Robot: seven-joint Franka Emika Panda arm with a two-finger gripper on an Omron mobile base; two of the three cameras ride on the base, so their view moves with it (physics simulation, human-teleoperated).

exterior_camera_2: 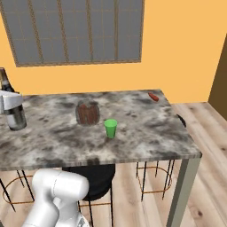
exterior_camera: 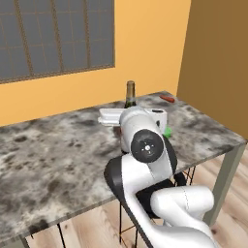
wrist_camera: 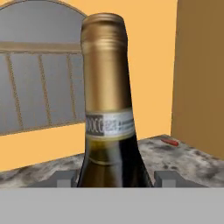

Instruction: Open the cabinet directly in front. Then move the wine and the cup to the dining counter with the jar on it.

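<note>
With its two dark fingers set either side of the body of the tall dark olive glass wine bottle (wrist_camera: 111, 131), the white arm's two-finger gripper (wrist_camera: 116, 177) clasps the bottle just below the shoulder. In the right base view the bottle is upright at the near left of the long dining counter with its mottled grey-brown stone top (exterior_camera_2: 146, 133); whether its base bears its own weight on the slab or is still held above it cannot be told.

Well apart to the right sit the squat clear jar with dark reddish-brown contents (exterior_camera_2: 88, 114) and, just in front of it, the small bright green tapered plastic cup (exterior_camera_2: 110, 128), already delivered. A small red object (exterior_camera_2: 153, 96) lies near the far right corner.

By the look of things, the step in hand is setting the wine down, the last of the task. Doing it well calls for keeping the bottle plumb, lowering until the base is flat on the stone, then parting the fingers fully and drawing back level, clear of the tan foil neck (exterior_camera: 130, 90), since a tall bottle tips easily.
</note>
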